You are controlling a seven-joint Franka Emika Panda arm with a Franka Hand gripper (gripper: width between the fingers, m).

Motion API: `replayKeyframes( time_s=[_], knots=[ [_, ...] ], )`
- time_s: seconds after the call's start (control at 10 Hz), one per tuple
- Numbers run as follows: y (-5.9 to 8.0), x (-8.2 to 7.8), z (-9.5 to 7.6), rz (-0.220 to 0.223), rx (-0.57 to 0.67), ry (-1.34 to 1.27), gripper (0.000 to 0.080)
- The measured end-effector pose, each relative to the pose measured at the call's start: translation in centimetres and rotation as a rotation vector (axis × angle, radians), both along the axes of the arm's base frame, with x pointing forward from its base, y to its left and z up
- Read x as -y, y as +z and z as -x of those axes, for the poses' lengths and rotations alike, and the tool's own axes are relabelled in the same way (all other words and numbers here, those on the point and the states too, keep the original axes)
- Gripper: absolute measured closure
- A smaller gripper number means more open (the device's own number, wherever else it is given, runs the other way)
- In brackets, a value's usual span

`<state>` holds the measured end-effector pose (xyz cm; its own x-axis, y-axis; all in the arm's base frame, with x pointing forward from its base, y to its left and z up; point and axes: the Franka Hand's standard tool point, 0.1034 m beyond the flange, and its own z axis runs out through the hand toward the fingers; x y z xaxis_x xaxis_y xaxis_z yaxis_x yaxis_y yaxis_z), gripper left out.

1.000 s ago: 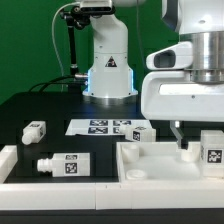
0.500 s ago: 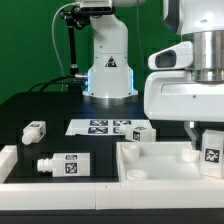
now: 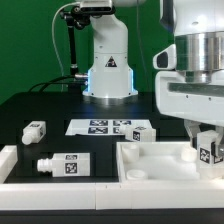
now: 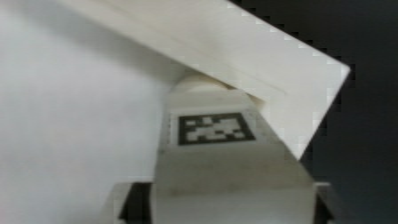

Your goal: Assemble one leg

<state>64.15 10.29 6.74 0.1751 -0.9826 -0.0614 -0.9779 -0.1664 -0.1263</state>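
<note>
At the exterior view's lower right, the gripper clamps the small white tagged block-shaped leg upright between its fingers, above the wide white tray-like panel.

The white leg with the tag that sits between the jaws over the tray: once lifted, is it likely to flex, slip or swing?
The leg looks like a rigid plastic block, so it probably won't flex. Its faces look smooth and matte in the wrist view, so it may slip if held lightly. It seems small beside the gripper, so it is likely light. The white tray beneath it would catch a drop.
</note>
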Motion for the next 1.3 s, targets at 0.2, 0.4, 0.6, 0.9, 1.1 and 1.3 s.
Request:
replayKeyframes(
  time_s=[0.2,0.4,0.6,0.9,1.1,1.3],
  knots=[
    [-0.01,-0.23,0.1,-0.049,-0.026,-0.271,0.0511],
    [-0.01,-0.22,0.1,-0.045,-0.022,-0.234,0.0511],
    [0.24,-0.18,-0.11,-0.019,0.008,-0.03,0.0418],
    [0.39,-0.65,-0.18,0.014,0.049,0.293,0.0178],
    [0.35,-0.46,-0.19,0.036,0.06,0.433,0.0153],
    [0.32,-1.09,-0.07,0.119,0.068,0.793,0.0151]
  ],
)
